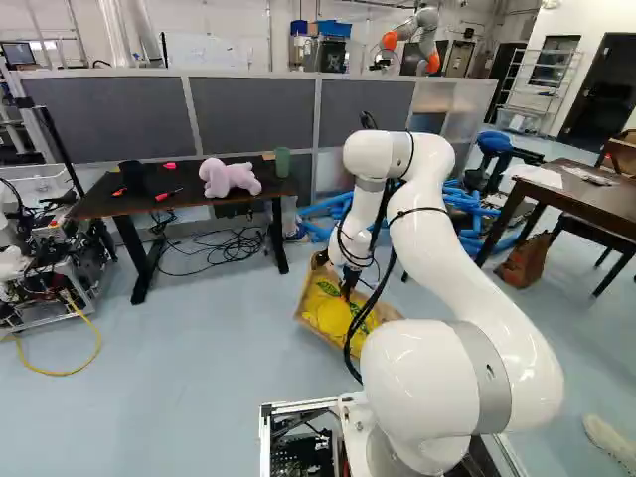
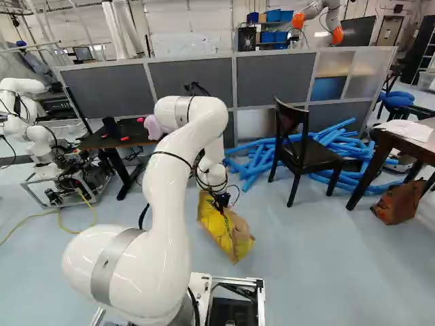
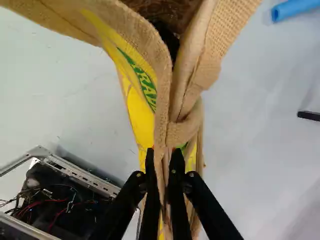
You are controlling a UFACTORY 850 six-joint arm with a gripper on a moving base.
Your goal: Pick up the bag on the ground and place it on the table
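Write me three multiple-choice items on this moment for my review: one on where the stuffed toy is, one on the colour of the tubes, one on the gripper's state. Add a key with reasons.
1. Where is the stuffed toy?
A) On the floor
B) On a chair
C) On the dark table by the partition

2. What colour are the piled tubes?
A) Blue
B) Red
C) White

3. How does the gripper stand?
A) Open, above the bag
B) Shut on the bag
C) Shut on nothing

Key:
1: C, the left base view shows the toy on that tabletop.
2: A, both base views show blue tubes.
3: B, the wrist view shows the bag's cloth pinched between both fingers.
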